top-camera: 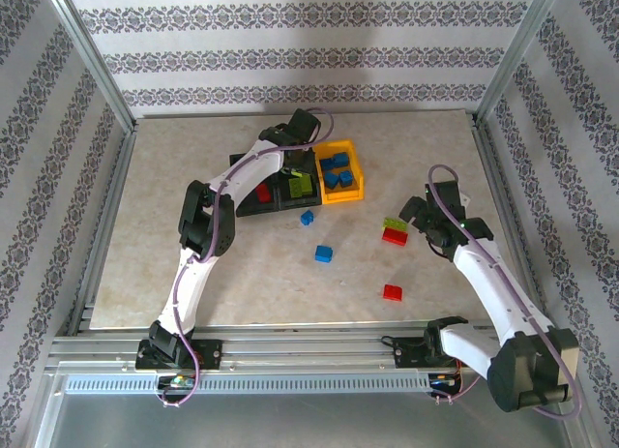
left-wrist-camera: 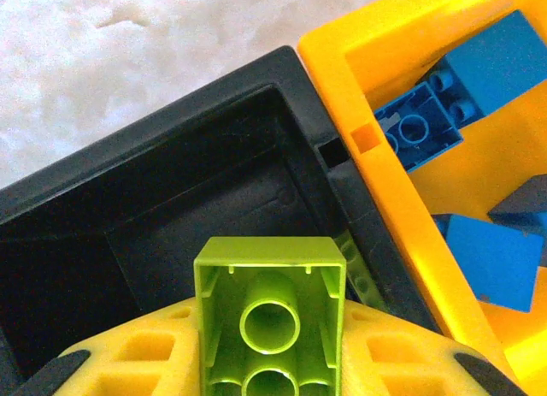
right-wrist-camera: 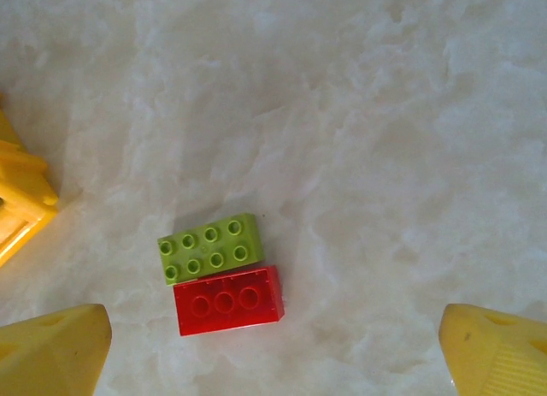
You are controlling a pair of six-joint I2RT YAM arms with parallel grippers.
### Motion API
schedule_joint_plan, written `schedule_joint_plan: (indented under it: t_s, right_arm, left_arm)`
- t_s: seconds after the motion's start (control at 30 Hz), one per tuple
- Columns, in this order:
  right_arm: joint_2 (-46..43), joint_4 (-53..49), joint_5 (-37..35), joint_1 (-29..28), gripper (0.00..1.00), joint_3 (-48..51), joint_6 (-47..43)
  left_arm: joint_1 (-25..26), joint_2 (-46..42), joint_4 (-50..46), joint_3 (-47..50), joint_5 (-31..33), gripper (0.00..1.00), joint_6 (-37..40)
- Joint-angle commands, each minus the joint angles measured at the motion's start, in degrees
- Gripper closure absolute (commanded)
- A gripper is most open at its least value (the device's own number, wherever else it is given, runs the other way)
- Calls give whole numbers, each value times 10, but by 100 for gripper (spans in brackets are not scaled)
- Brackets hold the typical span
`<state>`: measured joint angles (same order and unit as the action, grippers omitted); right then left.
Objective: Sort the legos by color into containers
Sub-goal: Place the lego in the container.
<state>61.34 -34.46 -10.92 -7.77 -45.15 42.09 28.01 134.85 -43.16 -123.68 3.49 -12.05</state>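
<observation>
Left gripper [left-wrist-camera: 269,366] clamped on a lime green brick [left-wrist-camera: 269,306], hollow underside toward the camera, hanging over the black bin [left-wrist-camera: 171,208]. Probably the green bin, so release looks close. The yellow-orange bin [left-wrist-camera: 385,62] off to the side of the jaws holds blue bricks [left-wrist-camera: 500,67]. Right gripper [right-wrist-camera: 273,353] empty, jaws spread wide above the table [right-wrist-camera: 385,156]. A second lime brick [right-wrist-camera: 209,247] and a red brick [right-wrist-camera: 229,300] lie touching, just ahead of the gap. Wide stance likely meant to straddle one. Risk: catching both.
</observation>
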Motion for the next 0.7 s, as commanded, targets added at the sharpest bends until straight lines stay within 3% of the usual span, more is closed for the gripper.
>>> schedule_joint_plan:
  t_s: [0.0, 0.3, 0.67]
  right_arm:
    - [12, 2, -2, -10, 2, 8, 4]
    - [49, 4, -17, -39, 2, 3, 8]
    - [90, 5, -28, -77, 2, -5, 17]
  left_arm:
    - [-7, 10, -32, -21, 11, 71, -14]
    - [-8, -8, -28, -12, 0, 50, -24]
    - [-7, -85, 7, 54, -12, 44, -35]
